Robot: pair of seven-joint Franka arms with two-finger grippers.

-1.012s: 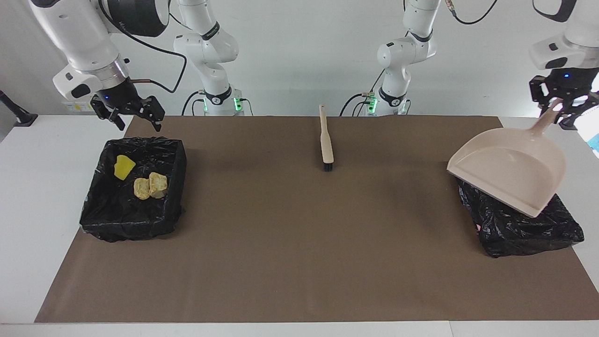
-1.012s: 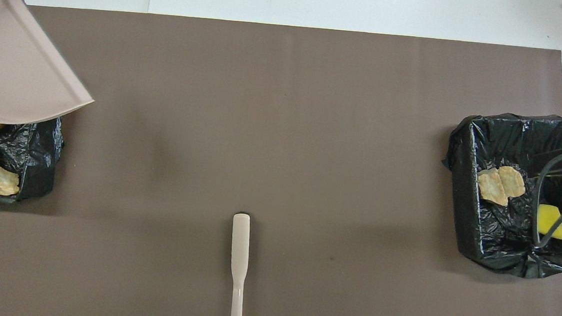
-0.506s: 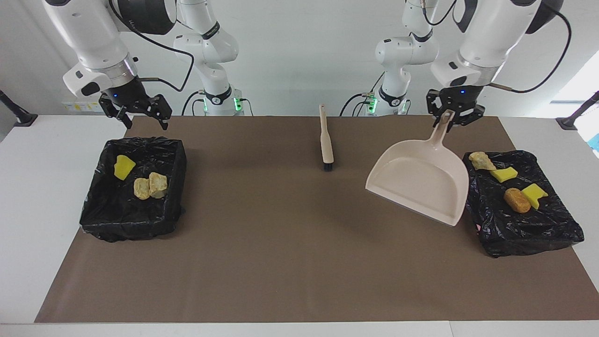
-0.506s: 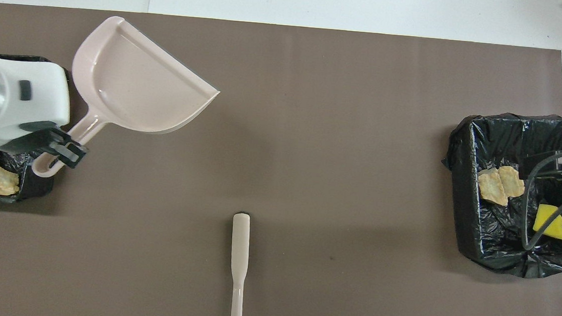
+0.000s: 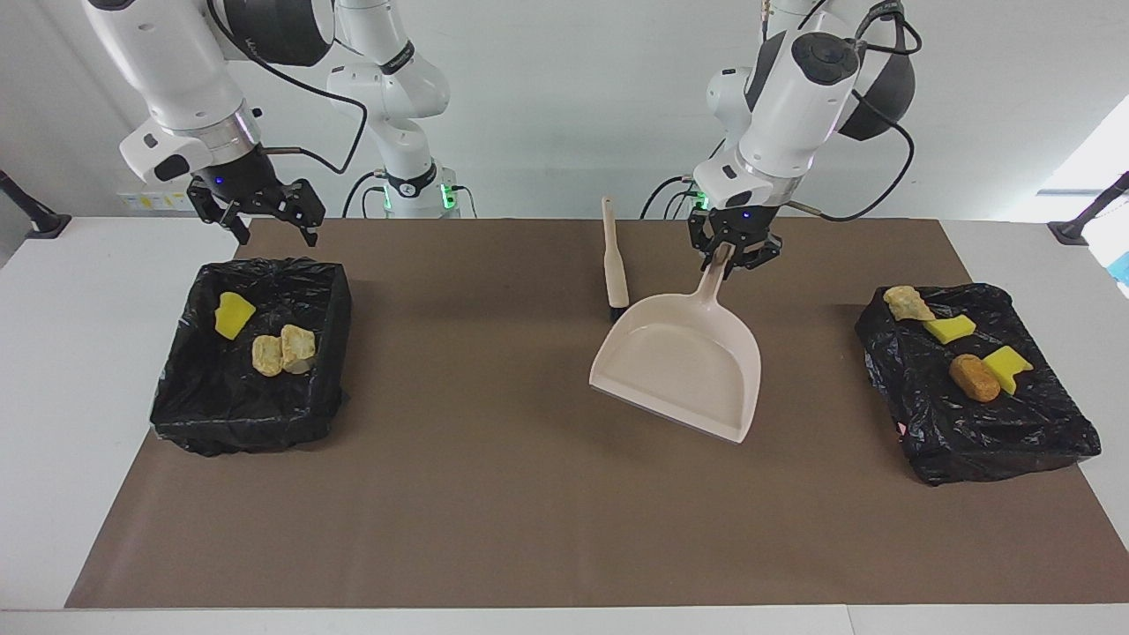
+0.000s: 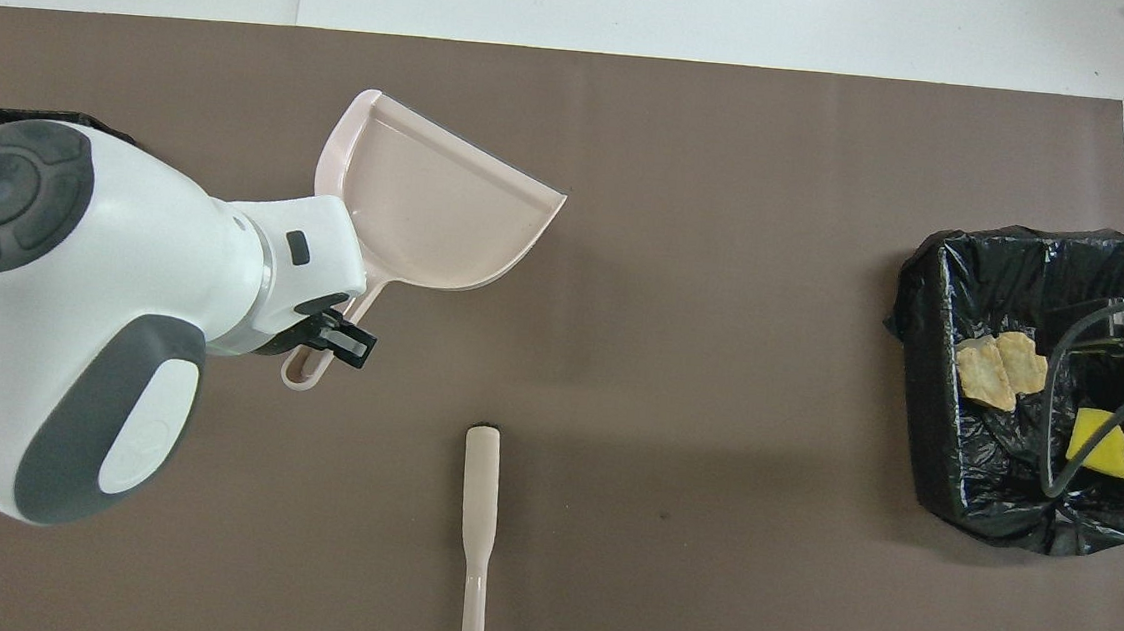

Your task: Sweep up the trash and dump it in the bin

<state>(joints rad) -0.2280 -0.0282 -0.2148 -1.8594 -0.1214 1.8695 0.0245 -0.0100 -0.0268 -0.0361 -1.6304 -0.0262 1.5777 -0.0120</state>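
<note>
**trash in two lined bins, dustpan held over the mat**

the trash lies in two bins. in the facing view, the bin at the right edge of the frame (image 5: 1050,441), lined with a black bag, carries four pieces: a tan lump (image 5: 907,302) at its upper corner, a yellow sponge chunk (image 5: 949,329) just below it, an orange lump (image 5: 974,377) at mid-bin, and a second yellow chunk (image 5: 1008,366) touching that lump. the bin at the left of the frame (image 5: 190,423), also bag-lined, holds three pieces: a yellow sponge chunk (image 5: 233,315) and two tan lumps side by side (image 5: 282,350); in the overhead view these appear at the right edge as the lumps (image 6: 1001,368) and the chunk (image 6: 1099,444) inside the bin (image 6: 933,315).

the beige dustpan (image 5: 684,366) occupies the centre of the facing view, right of middle, its open mouth tilted toward the lower left; in the overhead view the pan (image 6: 435,205) sits at upper centre-left. the left gripper (image 5: 730,256) is clenched on the dustpan's handle at its upper end.

a brush (image 5: 614,269) with a beige handle and dark bristles lies on the brown mat (image 5: 529,494), just left of the pan's handle at upper centre; the overhead view shows its handle (image 6: 476,539) at bottom centre.

the right gripper (image 5: 265,216), fingers spread and empty, hangs over the upper edge of the left-hand bin, at the upper left of the facing view.
</note>
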